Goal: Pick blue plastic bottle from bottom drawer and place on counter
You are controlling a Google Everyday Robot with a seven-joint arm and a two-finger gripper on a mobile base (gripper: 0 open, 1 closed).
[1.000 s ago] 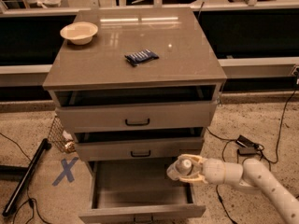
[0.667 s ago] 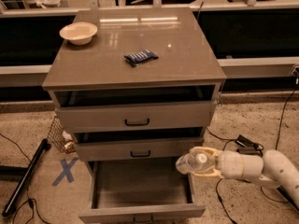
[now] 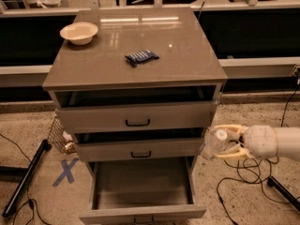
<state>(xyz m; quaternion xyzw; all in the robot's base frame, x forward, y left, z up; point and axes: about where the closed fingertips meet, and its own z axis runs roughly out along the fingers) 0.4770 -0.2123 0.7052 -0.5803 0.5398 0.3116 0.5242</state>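
One high, near camera faces the cabinet's (image 3: 93,117) front, looking down on the counter (image 3: 187,55); tool (image 3: 212,142) at right.

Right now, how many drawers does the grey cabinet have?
3: the top drawer, the middle drawer below it, and the bottom drawer pulled far out. The tool, right of the middle drawer, holds the blue plastic bottle.

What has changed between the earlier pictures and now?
The end effector, still shut on the bottle, moved right and upward, away from the open bottom drawer. The bowl, the packet and the drawer have not moved.
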